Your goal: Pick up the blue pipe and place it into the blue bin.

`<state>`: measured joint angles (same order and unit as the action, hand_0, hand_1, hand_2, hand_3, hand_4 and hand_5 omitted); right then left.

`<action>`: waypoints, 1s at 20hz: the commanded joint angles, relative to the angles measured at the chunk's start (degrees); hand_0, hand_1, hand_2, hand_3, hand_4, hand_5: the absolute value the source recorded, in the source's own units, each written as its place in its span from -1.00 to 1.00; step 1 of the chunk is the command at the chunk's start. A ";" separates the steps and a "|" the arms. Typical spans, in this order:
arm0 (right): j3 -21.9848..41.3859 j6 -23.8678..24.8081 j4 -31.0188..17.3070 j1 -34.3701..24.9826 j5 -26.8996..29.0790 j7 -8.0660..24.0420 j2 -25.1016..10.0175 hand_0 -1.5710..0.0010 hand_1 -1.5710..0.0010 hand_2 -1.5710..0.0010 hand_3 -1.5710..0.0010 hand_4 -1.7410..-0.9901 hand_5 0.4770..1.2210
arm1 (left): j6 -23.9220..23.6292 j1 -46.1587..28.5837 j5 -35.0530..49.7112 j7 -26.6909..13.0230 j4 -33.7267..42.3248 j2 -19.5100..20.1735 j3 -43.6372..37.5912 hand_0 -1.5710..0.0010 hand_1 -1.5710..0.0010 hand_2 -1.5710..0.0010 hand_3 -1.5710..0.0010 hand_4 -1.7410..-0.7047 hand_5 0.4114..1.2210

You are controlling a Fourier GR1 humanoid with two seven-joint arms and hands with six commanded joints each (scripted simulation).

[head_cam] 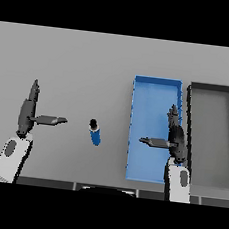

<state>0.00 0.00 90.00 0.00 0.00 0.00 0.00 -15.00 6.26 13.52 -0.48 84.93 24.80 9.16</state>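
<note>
1 blue pipe [95, 132], 1 blue bin [158, 84], 1 dark tray [213, 89] prob., 2 hands.

pipe [95, 132] on table [81, 67] | bin [156, 96] right | tray [212, 137] rightmost

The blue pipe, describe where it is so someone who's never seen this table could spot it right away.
On the grey table, look left of the blue bin, in the open stretch between the left hand and right hand. The blue pipe lies there alone: a short blue cylinder with a dark end cap, far smaller than the bin and the dark grey bin.
</note>
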 commanded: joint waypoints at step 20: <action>5.89 -3.87 5.55 5.36 -9.27 -3.23 -8.20 1.00 1.00 1.00 1.00 0.35 -0.64 | 29.03 -5.89 2.20 7.14 5.29 12.68 8.73 1.00 1.00 1.00 1.00 0.08 -0.64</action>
<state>5.89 -3.87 95.56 5.34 -9.27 -3.24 -8.19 14.10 0.37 15.72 6.82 90.23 37.49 17.90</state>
